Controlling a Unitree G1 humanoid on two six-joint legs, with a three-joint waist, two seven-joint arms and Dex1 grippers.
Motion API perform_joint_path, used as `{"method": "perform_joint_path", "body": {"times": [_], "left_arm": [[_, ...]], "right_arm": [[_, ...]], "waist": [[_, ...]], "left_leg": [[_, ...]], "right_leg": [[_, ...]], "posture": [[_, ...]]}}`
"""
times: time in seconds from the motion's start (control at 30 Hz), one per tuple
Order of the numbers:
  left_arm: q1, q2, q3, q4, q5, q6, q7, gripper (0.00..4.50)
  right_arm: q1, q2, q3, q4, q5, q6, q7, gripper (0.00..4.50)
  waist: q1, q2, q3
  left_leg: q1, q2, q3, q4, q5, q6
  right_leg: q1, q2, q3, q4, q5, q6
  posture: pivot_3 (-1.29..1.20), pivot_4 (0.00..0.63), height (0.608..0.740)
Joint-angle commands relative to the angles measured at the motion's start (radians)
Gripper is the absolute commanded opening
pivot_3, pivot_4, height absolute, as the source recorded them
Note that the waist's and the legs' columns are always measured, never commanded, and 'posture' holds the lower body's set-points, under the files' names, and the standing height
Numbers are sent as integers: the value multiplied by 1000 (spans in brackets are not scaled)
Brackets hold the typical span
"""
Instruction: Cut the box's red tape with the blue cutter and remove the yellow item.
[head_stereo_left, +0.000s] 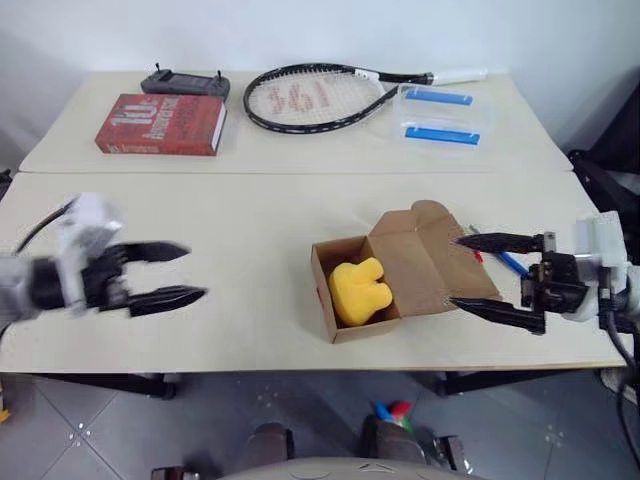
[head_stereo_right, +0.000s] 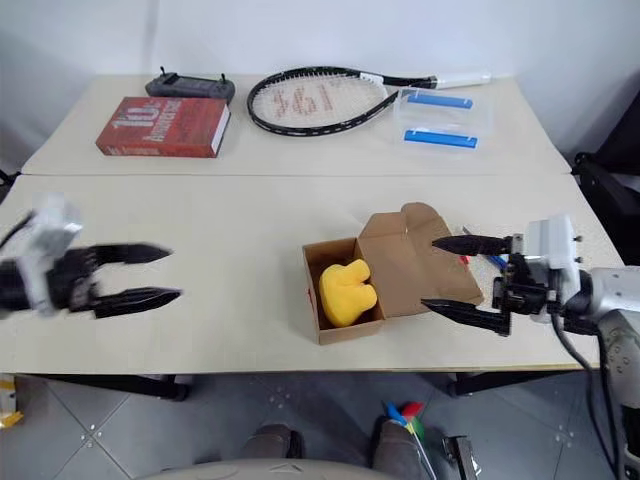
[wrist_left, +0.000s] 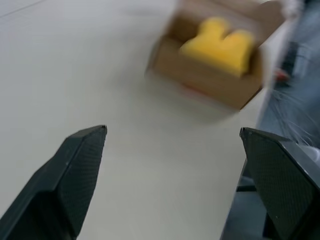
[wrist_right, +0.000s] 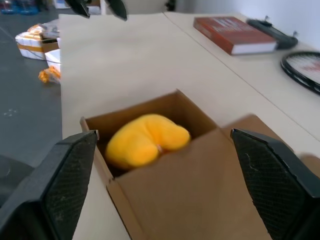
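Brown cardboard, flaps thrown back: you have the box (head_stereo_left: 385, 275) standing open at the middle of the near bench (head_stereo_left: 240, 250), so the cutting step reads as finished and the removal step is in hand. On your left, the left gripper (head_stereo_left: 185, 272) hangs over bare bench well apart from the box, fingers spread, holding nothing. The yellow item (head_stereo_left: 358, 291) lies inside the box, not yet lifted. On the right, the right gripper (head_stereo_left: 468, 272) hangs at the raised flap, fingers spread and empty, aimed across the carton. The blue cutter (head_stereo_left: 512, 263) lies on the bench just beyond the flap, with a scrap of red, probably the red tape (head_stereo_left: 478, 256), beside it.

Your next move calls for one gripper to reach down into the open carton, close on the soft lump, and lift it clear without dragging the box.

Count: one box, one yellow item, one cutter, two grippers.
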Motion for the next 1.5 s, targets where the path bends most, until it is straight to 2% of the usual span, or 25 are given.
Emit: {"method": "perform_joint_path", "body": {"times": [0.03, 0.13, 0.27, 0.33, 0.43, 0.7, 0.9, 1.07, 1.17, 1.23, 1.33, 1.5], "left_arm": [[-222, -104, -274, 49, 92, 76, 20, 4500], [-370, -206, -415, 136, 166, 84, 31, 4500], [-522, -386, -590, 284, 270, 36, 10, 4500], [-557, -420, -696, 341, 379, -39, 9, 4500], [-585, -461, -780, 415, 492, -127, 14, 4500], [-605, -490, -854, 503, 649, -253, -65, 4500], [-585, -535, -794, 534, 672, -291, -57, 2794], [-579, -536, -725, 559, 679, -296, -32, 1348], [-573, -542, -644, 559, 636, -287, -37, 528], [-557, -560, -529, 541, 540, -259, -59, 24], [-512, -561, -313, 524, 378, -237, -77, 8], [-400, -499, -42, 485, 231, -259, -34, 8]], "right_arm": [[99, -15, -143, -94, 57, 57, -16, 4429], [194, -9, -199, -147, 47, 61, -10, 4429], [238, 40, -236, -220, 41, 49, -106, 4429], [276, 79, -253, -297, 62, 61, -165, 4429], [326, 121, -267, -378, 88, 77, -232, 4429], [343, 129, -262, -408, 91, 68, -297, 4429], [322, 128, -223, -392, 70, 55, -307, 4500], [296, 125, -196, -360, 47, 39, -300, 4500], [280, 127, -183, -345, 46, 28, -296, 4500], [266, 129, -173, -333, 52, 28, -294, 4500], [232, 133, -148, -312, 61, 31, -291, 4500], [138, 153, -83, -289, 101, 40, -309, 4500]], "waist": [[-4, -1, 0], [-19, -1, 0], [-27, -4, 1], [-27, -4, 1], [-31, -3, 1], [-26, -4, 2], [-12, -4, 2], [-7, -4, 2], [-6, -4, 2], [-7, -4, 2], [-9, -4, 2], [-35, -3, 1]], "left_leg": [[0, 0, 1, -1, 0, 0], [1, 0, 3, -3, 0, 0], [0, 0, 4, -2, 0, 0], [0, 0, 4, -1, 0, 0], [1, 0, 4, -2, 0, 0], [0, 0, 4, 0, 0, 1], [0, 0, 4, 1, 0, 2], [-1, 0, 4, 1, 0, 2], [-1, 0, 4, 2, 0, 2], [-1, 0, 4, 2, 0, 2], [0, 0, 4, 2, 0, 2], [1, 1, 4, 1, 0, 2]], "right_leg": [[0, 0, -1, 0, 0, 0], [-2, 0, -2, -1, 0, 1], [-2, 0, -2, -3, 1, 1], [-1, 0, -2, -3, 1, 1], [-1, 0, -1, -3, 1, 1], [-2, 0, 0, -4, 1, 1], [-2, 0, 0, -3, 1, 1], [-2, 0, 0, -3, 1, 1], [-2, 0, 0, -3, 1, 2], [-2, 0, 0, -3, 1, 2], [-2, 0, 0, -2, 1, 2], [-2, 0, 0, 0, 1, 2]], "posture": [[0, 150, 740], [0, 150, 740], [0, 150, 740], [0, 150, 740], [0, 150, 740], [0, 150, 740], [0, 150, 740], [0, 150, 740], [0, 150, 740], [0, 150, 740], [0, 150, 740], [0, 150, 740]]}}
